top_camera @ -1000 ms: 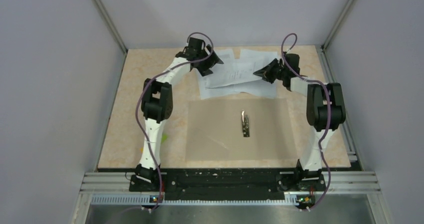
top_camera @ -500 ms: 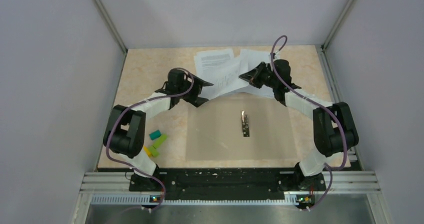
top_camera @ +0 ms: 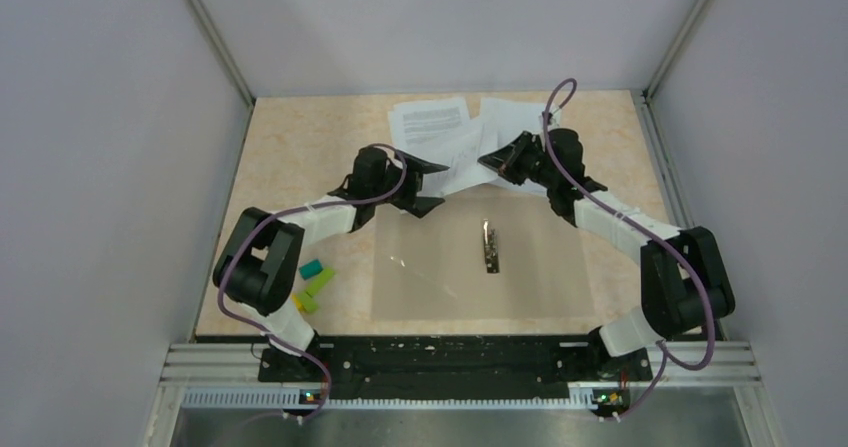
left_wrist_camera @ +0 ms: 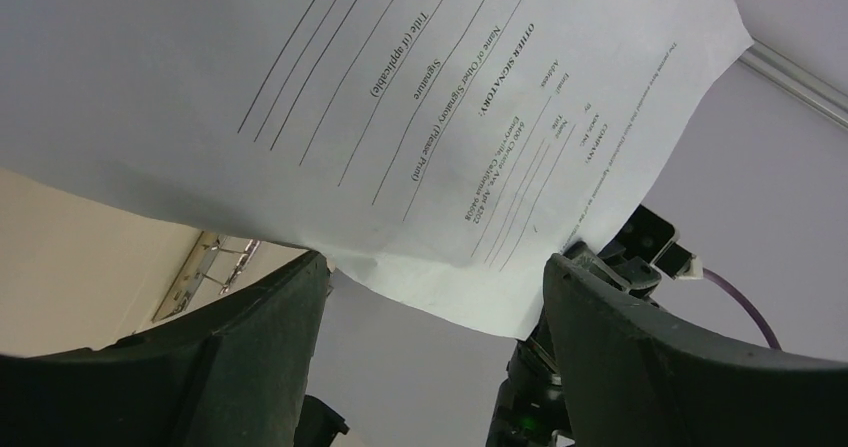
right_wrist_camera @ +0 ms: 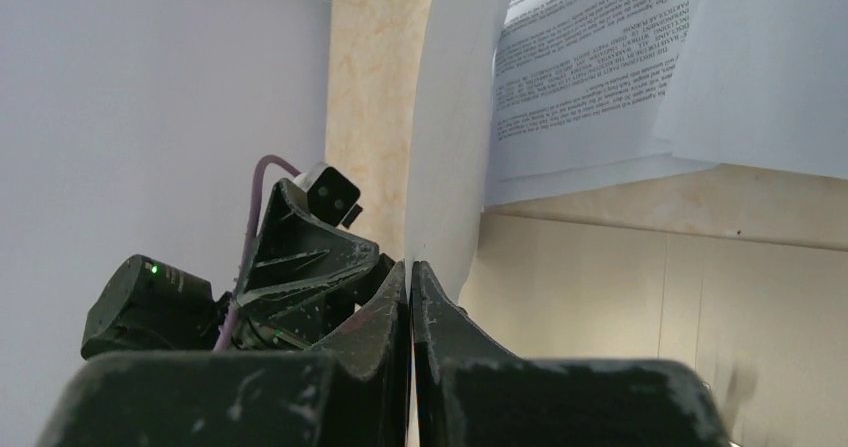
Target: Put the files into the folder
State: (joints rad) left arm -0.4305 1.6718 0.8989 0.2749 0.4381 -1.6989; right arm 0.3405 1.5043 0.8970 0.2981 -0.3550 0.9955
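From above, the thin tan cardboard folder [top_camera: 440,267] lies open and flat in the middle of the speckled surface [top_camera: 290,157], with a small metal clip [top_camera: 489,247] at its spine. The white printed files [top_camera: 432,124] overlap just past its far edge, and coloured blocks [top_camera: 312,279] sit to its left.

In the left wrist view the left pincer [left_wrist_camera: 435,267] is spread, with a lifted sheet's edge crossing the gap.

In the right wrist view the right pincer [right_wrist_camera: 411,272] is pressed together, pinching the curved edge of one of the files.

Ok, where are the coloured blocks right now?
Top view, left near side: the coloured blocks lie between the left arm and the open folder.
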